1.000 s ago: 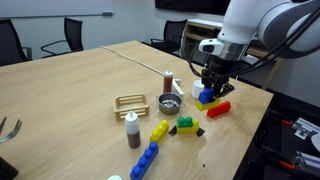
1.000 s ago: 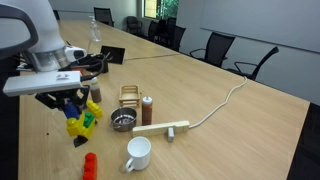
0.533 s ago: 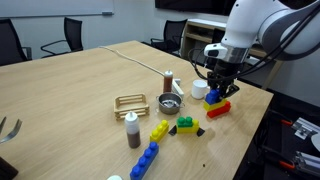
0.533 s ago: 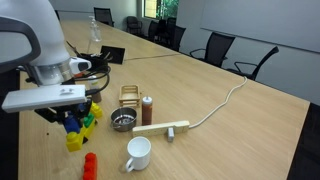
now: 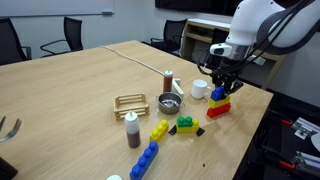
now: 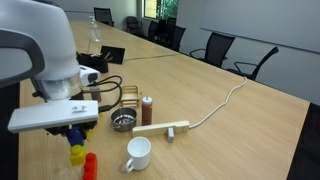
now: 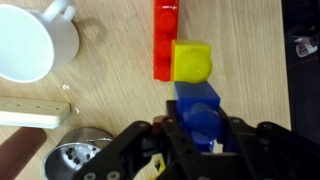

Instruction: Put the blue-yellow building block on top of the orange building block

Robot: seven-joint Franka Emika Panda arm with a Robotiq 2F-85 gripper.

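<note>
1. at bottom centre of the wrist view, the half-closed pincer [image 7: 200,140] holds the blue-yellow building block [image 7: 197,95].
2. the orange building block [image 7: 165,40] lies just beside; setting down and release seem left.

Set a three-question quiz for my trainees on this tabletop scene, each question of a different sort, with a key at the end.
1. True or false: the gripper is shut on the blue-yellow building block.
2. In the wrist view, which section of that block lies farther from the gripper? A: yellow. B: blue. C: green.
3. Fill in: the white mug stands ___ (upright or tipped over).

Key: 1 true; 2 A; 3 upright.
</note>
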